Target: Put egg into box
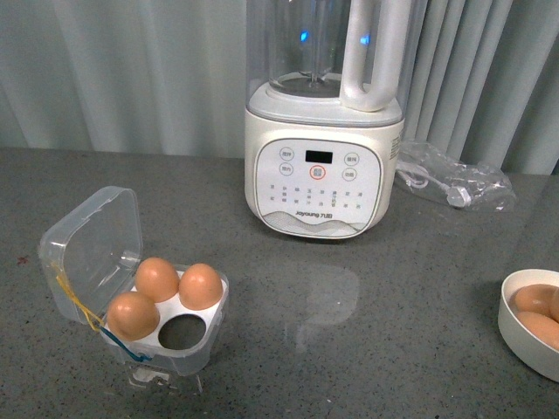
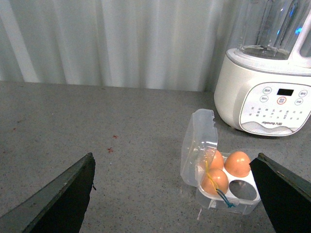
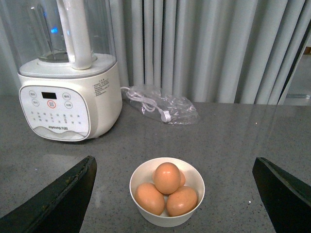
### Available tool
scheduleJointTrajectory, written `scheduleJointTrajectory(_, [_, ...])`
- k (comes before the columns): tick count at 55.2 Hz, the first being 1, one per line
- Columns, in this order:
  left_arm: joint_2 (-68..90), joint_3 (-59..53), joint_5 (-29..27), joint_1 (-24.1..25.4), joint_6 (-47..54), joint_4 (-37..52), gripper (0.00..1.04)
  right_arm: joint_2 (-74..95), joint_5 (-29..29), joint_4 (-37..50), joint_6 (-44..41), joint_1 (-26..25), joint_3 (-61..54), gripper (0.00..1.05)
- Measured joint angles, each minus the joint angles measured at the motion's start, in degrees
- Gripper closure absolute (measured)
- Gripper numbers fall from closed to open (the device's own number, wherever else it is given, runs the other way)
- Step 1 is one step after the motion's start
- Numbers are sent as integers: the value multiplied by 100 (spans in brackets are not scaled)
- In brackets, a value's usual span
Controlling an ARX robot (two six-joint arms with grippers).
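Observation:
The box point(image 1: 92, 240) stands open at the front left of the grey table, its clear lid tipped back. Three brown eggs fill its white tray; the front right hole point(image 1: 182, 332) is empty. A yellow and blue string hangs over its left edge. In the left wrist view the box point(image 2: 198, 138) lies ahead of my left gripper point(image 2: 175, 160), which is open and holds nothing. My right gripper point(image 3: 175, 159) is open above and short of a white bowl point(image 3: 195, 178) of brown eggs, with one egg point(image 3: 166, 177) on top. Neither arm shows in the front view.
A large white blender point(image 1: 321, 166) with a clear jug stands at the back centre. A clear plastic bag point(image 1: 454, 179) holding a white cable lies to its right. The bowl point(image 1: 511, 327) sits at the right edge of the front view. Grey curtains hang behind.

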Motion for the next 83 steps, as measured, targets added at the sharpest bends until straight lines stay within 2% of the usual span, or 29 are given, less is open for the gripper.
scheduleJointTrajectory(83, [0,0,0,0,0,0,7,0,0,0,0,0,0,7])
